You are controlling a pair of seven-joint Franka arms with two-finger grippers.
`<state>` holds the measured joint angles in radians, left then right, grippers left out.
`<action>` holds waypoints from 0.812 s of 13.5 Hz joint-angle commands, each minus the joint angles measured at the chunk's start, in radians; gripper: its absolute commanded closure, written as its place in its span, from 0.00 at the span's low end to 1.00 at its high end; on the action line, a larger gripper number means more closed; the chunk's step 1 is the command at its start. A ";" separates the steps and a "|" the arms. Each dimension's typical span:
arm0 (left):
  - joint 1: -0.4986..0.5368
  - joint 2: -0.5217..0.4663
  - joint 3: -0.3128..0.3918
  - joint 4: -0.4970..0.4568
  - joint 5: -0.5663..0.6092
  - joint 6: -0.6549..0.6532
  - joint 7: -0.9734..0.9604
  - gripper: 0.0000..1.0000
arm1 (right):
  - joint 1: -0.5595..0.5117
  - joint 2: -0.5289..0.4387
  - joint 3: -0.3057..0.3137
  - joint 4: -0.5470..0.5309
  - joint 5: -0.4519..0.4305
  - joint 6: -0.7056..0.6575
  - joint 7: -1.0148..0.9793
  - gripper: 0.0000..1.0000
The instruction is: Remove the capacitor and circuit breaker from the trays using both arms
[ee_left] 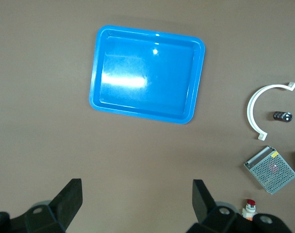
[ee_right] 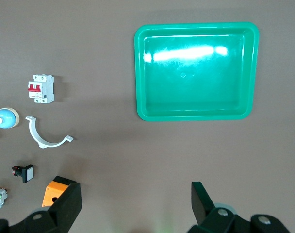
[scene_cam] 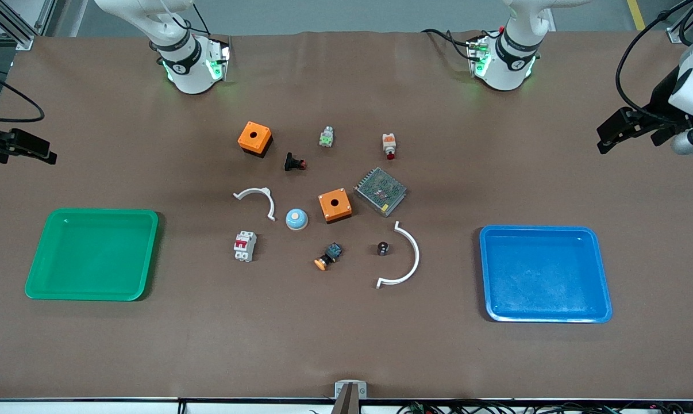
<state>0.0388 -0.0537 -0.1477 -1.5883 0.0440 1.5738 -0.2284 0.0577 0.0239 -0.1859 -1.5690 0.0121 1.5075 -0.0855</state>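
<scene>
The capacitor (scene_cam: 383, 248), a tiny black cylinder, lies on the brown table inside a white curved piece (scene_cam: 407, 259); it also shows in the left wrist view (ee_left: 282, 116). The breaker (scene_cam: 245, 246), grey-white with red levers, lies nearer the green tray (scene_cam: 93, 253); it also shows in the right wrist view (ee_right: 41, 88). My left gripper (scene_cam: 608, 138) is up over the left arm's end of the table, open and empty (ee_left: 138, 194). My right gripper (scene_cam: 42, 150) is up over the right arm's end, open and empty (ee_right: 137, 196).
A blue tray (scene_cam: 545, 273) sits toward the left arm's end. Two orange boxes (scene_cam: 254, 138) (scene_cam: 334, 205), a metal mesh box (scene_cam: 380, 191), a blue dome (scene_cam: 296, 218), a second white curved piece (scene_cam: 257, 198) and several small buttons lie mid-table.
</scene>
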 commanded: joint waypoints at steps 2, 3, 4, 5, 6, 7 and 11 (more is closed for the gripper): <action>0.001 -0.012 0.017 -0.022 -0.045 -0.014 0.113 0.00 | -0.035 -0.053 0.014 -0.045 -0.023 0.014 -0.010 0.00; 0.013 -0.012 0.017 -0.022 -0.067 -0.015 0.139 0.00 | -0.036 -0.053 0.016 -0.045 -0.023 0.019 -0.010 0.00; 0.025 -0.012 0.017 -0.022 -0.073 -0.018 0.161 0.00 | -0.036 -0.053 0.016 -0.046 -0.023 0.019 -0.011 0.00; 0.024 -0.014 0.016 -0.022 -0.073 -0.029 0.156 0.00 | -0.038 -0.053 0.014 -0.046 -0.023 0.019 -0.011 0.00; 0.023 -0.015 0.010 -0.019 -0.073 -0.037 0.140 0.00 | -0.048 -0.053 0.016 -0.046 -0.023 0.019 -0.011 0.00; 0.023 -0.020 0.008 -0.019 -0.072 -0.038 0.138 0.00 | -0.055 -0.052 0.014 -0.046 -0.024 0.019 -0.022 0.00; 0.023 -0.025 0.005 -0.018 -0.070 -0.052 0.130 0.00 | -0.082 -0.052 0.016 -0.048 -0.023 0.023 -0.083 0.00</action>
<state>0.0557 -0.0590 -0.1392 -1.6032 -0.0124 1.5406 -0.0978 -0.0085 -0.0044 -0.1865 -1.5925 0.0048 1.5201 -0.1504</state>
